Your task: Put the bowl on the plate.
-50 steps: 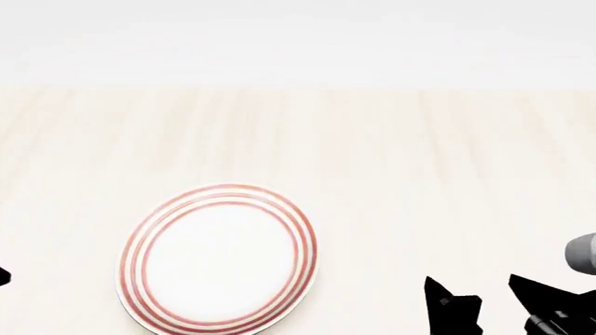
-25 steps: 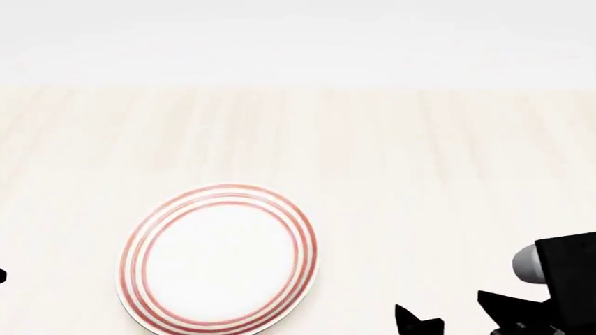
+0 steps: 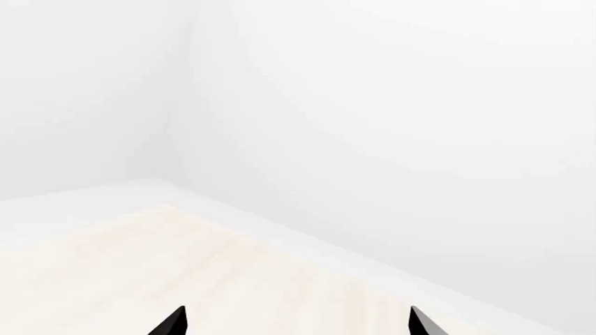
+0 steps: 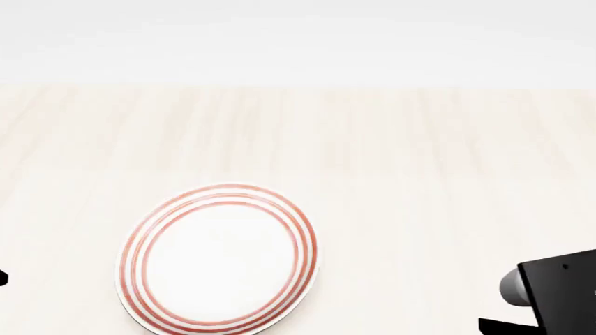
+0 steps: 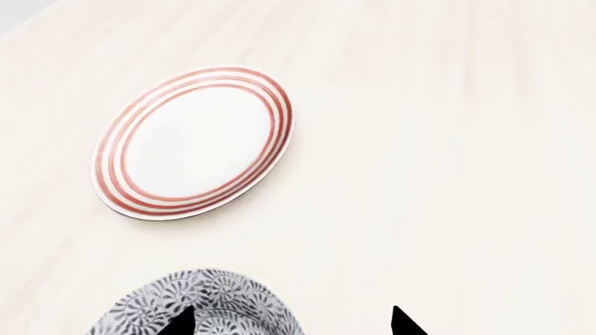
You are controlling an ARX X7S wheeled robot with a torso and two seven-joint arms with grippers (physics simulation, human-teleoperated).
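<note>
The plate (image 4: 219, 258), white with three red rings, lies flat on the pale wooden table, left of centre near the front. It shows as well in the right wrist view, plate (image 5: 194, 142). The bowl (image 5: 200, 310), grey-blue floral, appears only in the right wrist view, cut by the frame edge, a short gap from the plate. My right gripper (image 5: 290, 324) is open above it, with one fingertip (image 5: 177, 322) over the bowl's inside and the other over the table beyond its rim. My left gripper (image 3: 296, 324) is open with nothing between its fingers.
My right arm (image 4: 559, 289) fills the near right corner of the head view. A black sliver of the left arm (image 4: 3, 278) shows at the left edge. The table's far edge (image 3: 279, 234) meets a plain white wall.
In the head view my right arm has drawn down and toward the near right corner, and its fingertips have dropped out of that view. The plate has not moved.
</note>
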